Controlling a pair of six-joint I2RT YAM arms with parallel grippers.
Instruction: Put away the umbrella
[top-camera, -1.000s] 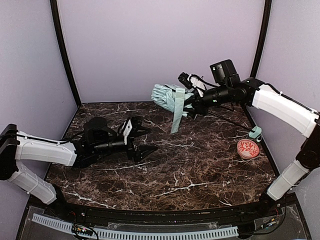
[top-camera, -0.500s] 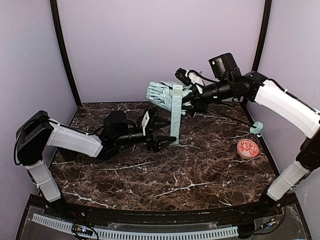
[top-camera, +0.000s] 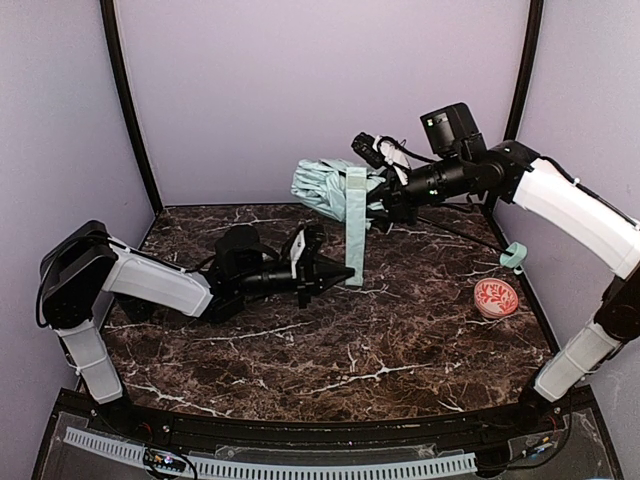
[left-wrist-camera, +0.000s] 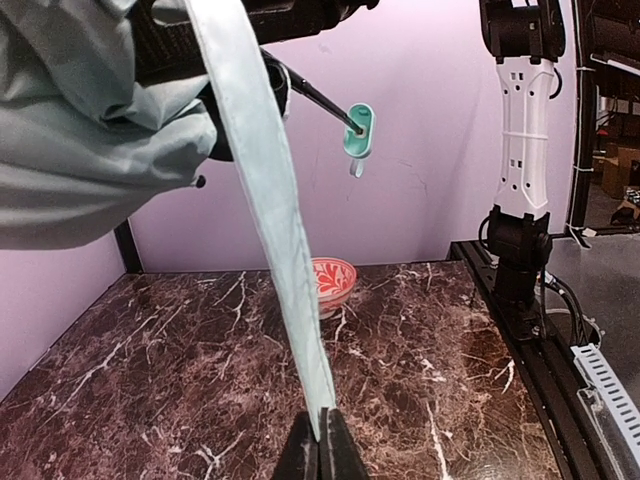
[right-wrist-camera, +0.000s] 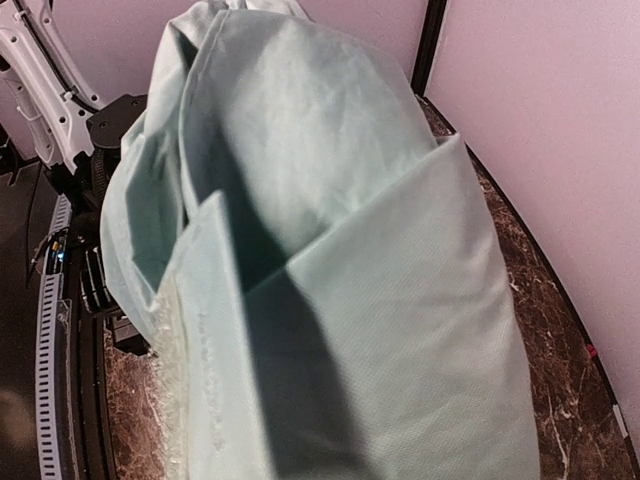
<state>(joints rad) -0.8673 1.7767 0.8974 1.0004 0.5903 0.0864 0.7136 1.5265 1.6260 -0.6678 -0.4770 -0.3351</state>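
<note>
Right hand grips the bundled fabric of the pale mint-green folding umbrella, aloft over the far edge of the marble bench. Left hand is pinched closed on the tip of the hanging mint strap. Risk: the thin pinch slips, or a hard pull tugs the canopy loose. Round orange-red patterned bowl sits near the right edge, not in the way.

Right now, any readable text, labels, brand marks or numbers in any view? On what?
No legible text in any view.
umbrella: plain mint fabric, no print.
red bowl: white leaf-like pattern only, no letters.
small board on the front rail: coloured specks, too small to read.
</note>
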